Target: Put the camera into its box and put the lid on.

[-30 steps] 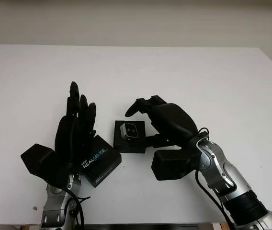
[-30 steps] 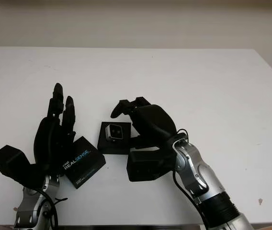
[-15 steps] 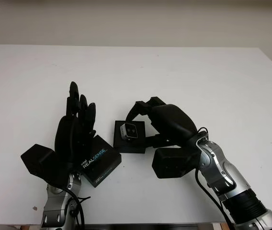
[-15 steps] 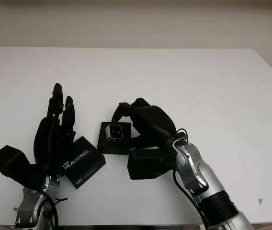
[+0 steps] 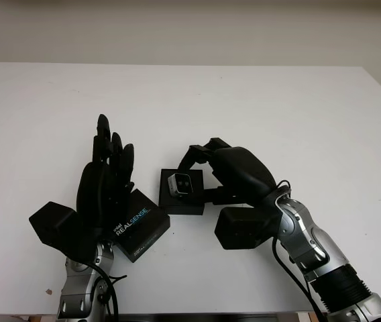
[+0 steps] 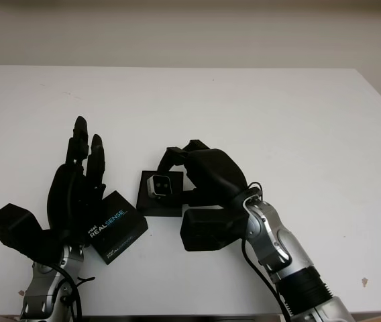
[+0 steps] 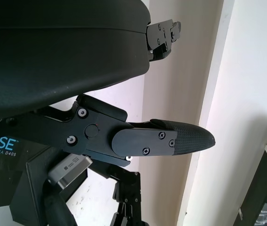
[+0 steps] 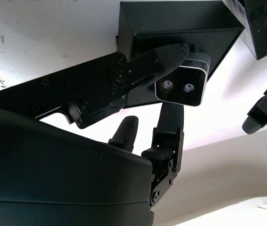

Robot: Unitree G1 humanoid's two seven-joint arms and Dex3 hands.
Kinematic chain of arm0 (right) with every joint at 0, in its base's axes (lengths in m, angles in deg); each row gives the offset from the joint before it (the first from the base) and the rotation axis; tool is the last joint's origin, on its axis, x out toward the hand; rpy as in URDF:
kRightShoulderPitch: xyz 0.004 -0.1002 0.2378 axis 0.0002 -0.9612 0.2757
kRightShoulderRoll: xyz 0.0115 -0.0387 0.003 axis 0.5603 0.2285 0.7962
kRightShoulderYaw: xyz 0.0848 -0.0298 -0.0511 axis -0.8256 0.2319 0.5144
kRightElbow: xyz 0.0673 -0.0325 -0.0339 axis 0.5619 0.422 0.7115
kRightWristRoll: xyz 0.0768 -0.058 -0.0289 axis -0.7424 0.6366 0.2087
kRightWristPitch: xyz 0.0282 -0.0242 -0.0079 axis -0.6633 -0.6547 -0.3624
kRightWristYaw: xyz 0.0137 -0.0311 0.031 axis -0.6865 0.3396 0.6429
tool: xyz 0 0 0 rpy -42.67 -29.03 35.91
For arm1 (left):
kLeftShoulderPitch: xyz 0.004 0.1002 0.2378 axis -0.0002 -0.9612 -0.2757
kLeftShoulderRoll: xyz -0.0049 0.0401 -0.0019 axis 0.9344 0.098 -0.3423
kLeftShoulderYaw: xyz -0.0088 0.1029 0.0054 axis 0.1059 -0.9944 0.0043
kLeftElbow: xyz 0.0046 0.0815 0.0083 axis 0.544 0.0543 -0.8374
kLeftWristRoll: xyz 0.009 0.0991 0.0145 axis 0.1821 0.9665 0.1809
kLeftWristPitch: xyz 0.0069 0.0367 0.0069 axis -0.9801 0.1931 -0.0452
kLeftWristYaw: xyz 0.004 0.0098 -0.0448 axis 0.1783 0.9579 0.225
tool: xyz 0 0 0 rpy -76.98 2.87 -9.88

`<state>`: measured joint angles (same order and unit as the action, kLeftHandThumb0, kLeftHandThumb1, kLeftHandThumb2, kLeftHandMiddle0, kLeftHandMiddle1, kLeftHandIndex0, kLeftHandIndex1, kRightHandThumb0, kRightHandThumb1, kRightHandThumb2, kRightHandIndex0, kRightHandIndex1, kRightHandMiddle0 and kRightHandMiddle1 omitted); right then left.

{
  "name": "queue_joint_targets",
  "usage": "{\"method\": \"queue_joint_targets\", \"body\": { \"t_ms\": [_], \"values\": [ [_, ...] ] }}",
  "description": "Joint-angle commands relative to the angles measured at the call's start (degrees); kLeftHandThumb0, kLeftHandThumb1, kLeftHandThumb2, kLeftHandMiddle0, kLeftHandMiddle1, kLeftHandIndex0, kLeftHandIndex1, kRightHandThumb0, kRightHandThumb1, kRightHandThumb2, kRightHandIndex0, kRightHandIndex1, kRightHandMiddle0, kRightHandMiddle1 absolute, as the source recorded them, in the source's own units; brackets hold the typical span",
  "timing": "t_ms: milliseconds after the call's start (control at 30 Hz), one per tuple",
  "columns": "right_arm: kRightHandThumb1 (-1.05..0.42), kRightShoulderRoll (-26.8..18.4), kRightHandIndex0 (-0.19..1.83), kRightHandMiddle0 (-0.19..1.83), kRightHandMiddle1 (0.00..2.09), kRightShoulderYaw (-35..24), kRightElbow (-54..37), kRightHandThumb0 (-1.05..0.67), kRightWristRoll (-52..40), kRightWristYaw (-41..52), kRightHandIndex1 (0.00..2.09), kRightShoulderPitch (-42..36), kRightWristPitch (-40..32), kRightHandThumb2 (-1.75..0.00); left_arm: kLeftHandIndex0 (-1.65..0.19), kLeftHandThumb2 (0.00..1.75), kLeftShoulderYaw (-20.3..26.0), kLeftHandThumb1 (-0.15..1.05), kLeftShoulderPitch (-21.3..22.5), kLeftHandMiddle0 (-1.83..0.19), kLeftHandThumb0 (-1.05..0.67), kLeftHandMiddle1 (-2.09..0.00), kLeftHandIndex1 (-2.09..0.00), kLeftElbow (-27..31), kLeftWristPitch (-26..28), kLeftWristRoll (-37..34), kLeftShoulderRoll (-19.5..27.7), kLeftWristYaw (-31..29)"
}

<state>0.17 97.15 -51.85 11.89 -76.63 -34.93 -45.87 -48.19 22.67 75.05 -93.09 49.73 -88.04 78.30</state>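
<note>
Black, curled fingers (image 8: 164, 56) of the right hand (image 5: 207, 164) are closing around the small silver camera (image 5: 179, 183), which is sitting in the open black box (image 5: 182, 192) near the middle of the white tabletop (image 5: 278, 114). In the right wrist view one fingertip is lying against the camera's side, just beside its two round lenses, while a second finger (image 8: 168, 120) is reaching in on the other side (whether that one is actually touching the camera I cannot tell). The hand is partly closed over the camera and the box's far right corner, and its palm is hanging above the tabletop to the right of the box.

The box is lying flat on the tabletop, its lid off, with the camera resting in its upper part, lens face turned toward the robot.

The left hand (image 5: 106, 178) is open and holding nothing, fingers pointing away from the robot, raised upright just left of the box. The lid (image 5: 140, 225), black with "REALSENSE" printed in white and blue lettering, is lying on the tabletop just beside and partly behind this hand, turned at an angle, its right corner close to the box's lower left corner.
</note>
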Motion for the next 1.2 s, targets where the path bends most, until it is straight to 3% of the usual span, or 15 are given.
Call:
{"method": "queue_joint_targets", "body": {
  "t_ms": [0,833,967,1167],
  "values": [
    [-0.95,0.1,0.11,0.46,1.42,-0.2,0.5,-0.42,-0.5,-0.7,1.25,0.7,1.3,-0.05,0.19,0.35,-0.1,1.05,0.0,0.19,-0.79,0.0,0.0,-0.2,-0.6,0.1,-0.3,0.0],
    [-0.95,2.0,0.12,0.44,1.44,-0.8,4.1,-0.39,-1.9,-4.4,1.25,1.3,4.9,-0.05,0.19,0.34,-0.1,1.05,-0.5,0.19,-0.76,0.0,0.0,-0.6,-0.9,-1.3,-1.5,-0.7],
    [-0.94,3.2,0.15,0.43,1.49,-2.2,4.2,-0.38,-5.1,-3.1,1.2,1.9,3.2,-0.05,0.19,0.34,0.0,1.05,-0.5,0.19,-0.75,0.0,0.0,-1.1,-1.5,-1.6,-1.6,-1.1],
    [-0.92,6.1,0.15,0.4,1.55,-5.9,1.3,-0.36,-12.7,2.5,1.21,3.4,-5.4,-0.05,0.19,0.33,0.1,1.05,-0.7,0.19,-0.75,0.0,0.0,-1.3,-1.8,-2.1,-1.5,-1.5]
  ]
}}
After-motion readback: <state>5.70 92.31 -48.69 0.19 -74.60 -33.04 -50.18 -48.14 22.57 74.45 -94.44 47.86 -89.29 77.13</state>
